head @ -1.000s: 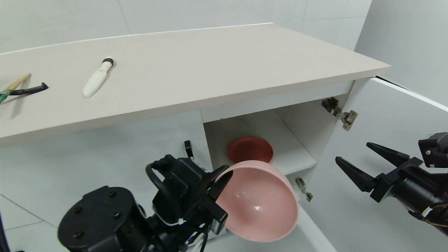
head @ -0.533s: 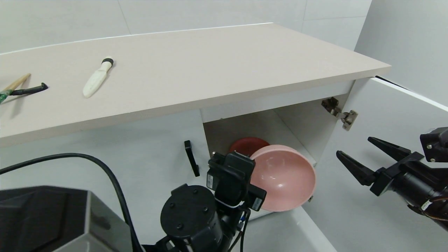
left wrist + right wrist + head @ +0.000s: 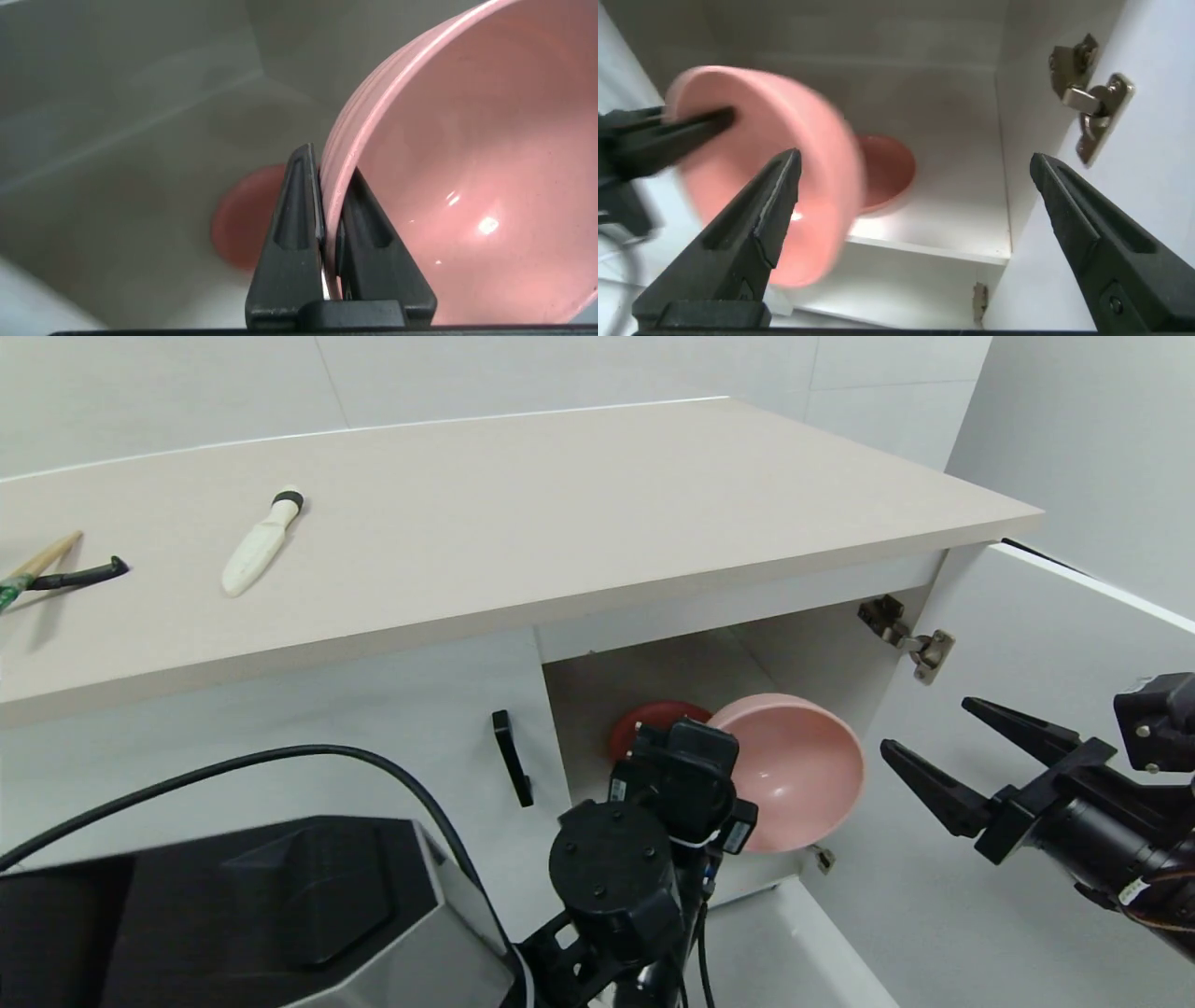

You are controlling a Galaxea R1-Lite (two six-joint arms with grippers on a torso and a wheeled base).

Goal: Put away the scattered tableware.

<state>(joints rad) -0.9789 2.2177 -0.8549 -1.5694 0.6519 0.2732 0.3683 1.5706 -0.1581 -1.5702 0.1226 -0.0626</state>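
As left jaws pinch one bowl (image 3: 803, 775), one dish (image 3: 627, 732) sits (shelved).

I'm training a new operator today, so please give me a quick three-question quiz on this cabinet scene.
1. True or false: the left gripper is clamped on the rim of the pink bowl.
2. What already lies on the cabinet shelf? A) a red dish B) a glass C) a fork
3. Fill in: the right gripper is ____ (open or shut).

Key: 1 true; 2 A; 3 open.
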